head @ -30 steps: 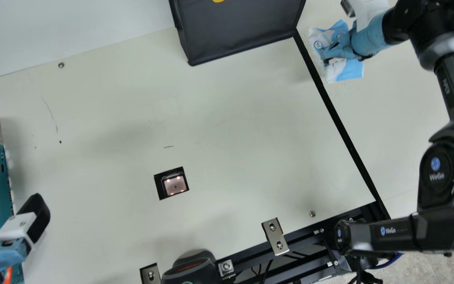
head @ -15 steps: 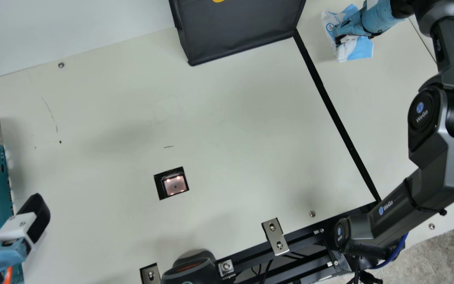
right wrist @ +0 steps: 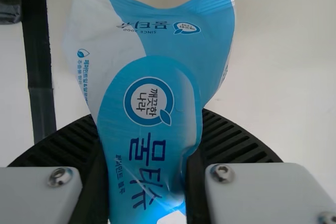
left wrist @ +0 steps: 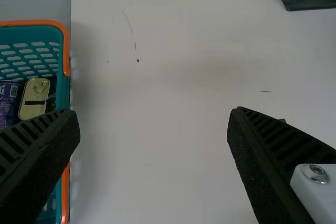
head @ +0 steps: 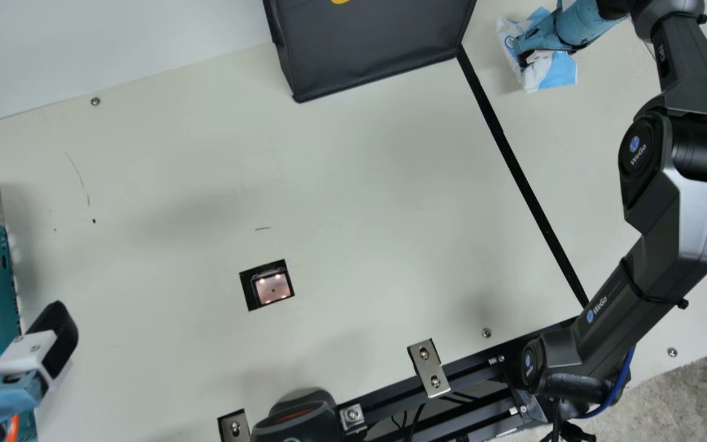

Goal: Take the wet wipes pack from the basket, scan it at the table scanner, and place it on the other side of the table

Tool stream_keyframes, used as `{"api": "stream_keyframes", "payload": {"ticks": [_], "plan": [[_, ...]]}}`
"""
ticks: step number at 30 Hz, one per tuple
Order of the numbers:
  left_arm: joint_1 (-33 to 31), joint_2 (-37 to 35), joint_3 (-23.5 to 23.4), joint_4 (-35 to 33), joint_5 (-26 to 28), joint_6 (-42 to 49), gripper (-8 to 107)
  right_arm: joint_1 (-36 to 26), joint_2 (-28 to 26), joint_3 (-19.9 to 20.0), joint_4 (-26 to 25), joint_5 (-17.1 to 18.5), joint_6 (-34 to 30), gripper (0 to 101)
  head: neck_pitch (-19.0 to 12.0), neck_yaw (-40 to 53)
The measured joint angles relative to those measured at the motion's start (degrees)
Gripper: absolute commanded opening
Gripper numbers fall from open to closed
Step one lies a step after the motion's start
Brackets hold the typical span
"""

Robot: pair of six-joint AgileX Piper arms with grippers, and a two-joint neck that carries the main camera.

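wet wipes pack partly hidden by right pincer, basket cropped

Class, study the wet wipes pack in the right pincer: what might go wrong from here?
The right pincer pinches the soft wet wipes pack, so it might slip or twist. The pack's crumpled end sticks out past the fingers and may fold under when set down. The black bag stands nearby; a sideways swing towards it could bump it.
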Motion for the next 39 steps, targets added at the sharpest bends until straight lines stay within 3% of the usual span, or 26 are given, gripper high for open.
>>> {"api": "stream_keyframes", "payload": {"ticks": [13, 26, 39], "plan": [[0.0, 0.0, 0.0, 0.0, 0.0, 0.0, 90, 0.39, -2.78, 4.2, -1.54, -1.88, -0.19, 95, 0.0, 0.0], [0.0, 0.0, 0.0, 0.0, 0.0, 0.0, 90, 3.96, -17.45, 15.84, -5.68, -6.68, 5.81, 95, 0.0, 0.0], [0.0, 0.0, 0.0, 0.0, 0.0, 0.0, 90, 11.95, -40.99, 34.31, -9.16, -5.6, 20.24, 95, 0.0, 0.0]]}}
